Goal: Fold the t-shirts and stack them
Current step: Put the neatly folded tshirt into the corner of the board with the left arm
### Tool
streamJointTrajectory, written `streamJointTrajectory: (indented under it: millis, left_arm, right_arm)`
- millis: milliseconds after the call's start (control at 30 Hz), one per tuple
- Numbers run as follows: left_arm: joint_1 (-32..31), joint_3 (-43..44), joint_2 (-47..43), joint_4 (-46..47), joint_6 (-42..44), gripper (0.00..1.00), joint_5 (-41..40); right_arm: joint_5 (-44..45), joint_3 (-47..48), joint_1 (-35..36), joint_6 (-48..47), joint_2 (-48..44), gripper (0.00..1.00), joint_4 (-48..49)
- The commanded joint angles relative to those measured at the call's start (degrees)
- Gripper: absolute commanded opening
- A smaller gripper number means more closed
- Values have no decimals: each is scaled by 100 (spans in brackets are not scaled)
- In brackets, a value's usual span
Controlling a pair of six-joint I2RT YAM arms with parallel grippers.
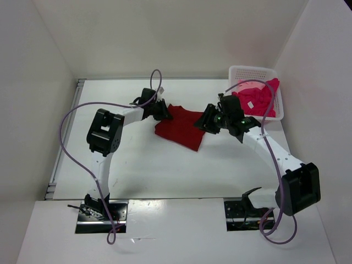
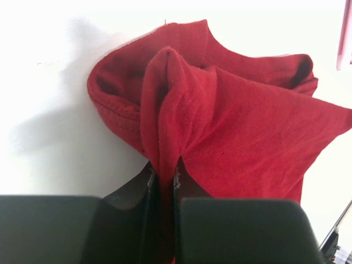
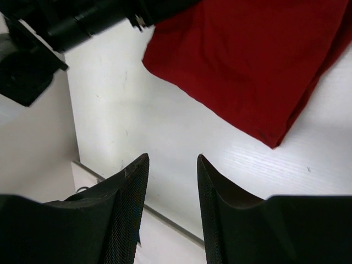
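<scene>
One dark red cloth t-shirt (image 1: 181, 127) lies on the white counter (image 1: 165, 170) left of the white perforated plastic basket (image 1: 250, 70), a ridge pinched in your left end effector (image 2: 164, 170), seemingly for folding, while your right end effector (image 3: 172, 159) hovers spread, empty, basket-side.

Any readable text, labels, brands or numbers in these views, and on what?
None readable.
The white tag on the pink shirts in the basket is too small to tell if it carries print.
The dark red shirt shows no label or print.
</scene>
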Motion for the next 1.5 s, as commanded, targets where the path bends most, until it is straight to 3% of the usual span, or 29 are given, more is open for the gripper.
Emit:
streamJointTrajectory:
  millis: [0, 133, 333, 433, 600, 633, 667, 733, 767, 800, 833, 1033, 1300, 1333, 1367, 1467]
  left_arm:
    - [220, 230, -140, 49, -175, 8, -77]
    - [681, 489, -395, -82, -64, 7, -129]
    - [2183, 942, -580, -456, 115, 7, -252]
    - [3088, 995, -580, -386, -263, 7, -305]
    - [3804, 995, -465, -113, -598, 9, -665]
    - [3873, 995, -465, -58, -605, 14, -855]
    - [3880, 823, -465, 27, -684, 31, -1009]
    - [3951, 448, -685, 282, -849, 51, -1303]
    - [4029, 246, -833, 540, -1062, 66, -1371]
    - [4039, 75, -914, 642, -1158, 96, -1377]
    - [4093, -153, -984, 713, -1168, 100, -1424]
    - [4100, -722, -1630, 651, -1220, 100, -1738]
    - [4100, -1967, -3423, 369, -1033, 100, -2520]
    - [4100, -2049, -3582, 274, -1019, 100, -2563]
    - [4100, -2171, -3877, 56, -1018, 100, -2573]
    - [4100, -2477, -4519, -276, -914, 100, -2303]
  right_arm:
    - [-28, -156, -31, 32, -406, 46, -126]
    - [-28, -328, -84, 32, -552, 46, -179]
    - [-80, -534, -84, 32, -732, 46, -297]
    - [-144, -587, -84, -16, -737, 46, -354]
    - [-344, -640, -84, -20, -789, 46, -471]
    - [-344, -640, -84, -75, -789, 46, -524]
    - [-344, -640, -84, -82, -789, 46, -530]
    - [-344, -687, -84, -82, -842, 46, -530]
    - [-398, -693, -84, -82, -912, 46, -530]
    - [-459, -739, -84, -82, -921, 46, -530]
    - [-467, -799, -84, -82, -983, 46, -530]
    - [-467, -1080, -84, -82, -1296, 47, -583]
    - [-335, -1088, -84, -214, -1474, 54, -636]
    - [-335, -1088, -84, -214, -1484, 92, -592]
    - [-163, -1088, -84, -214, -1484, 100, -633]
    - [-153, -1035, -84, -214, -1526, 100, -697]
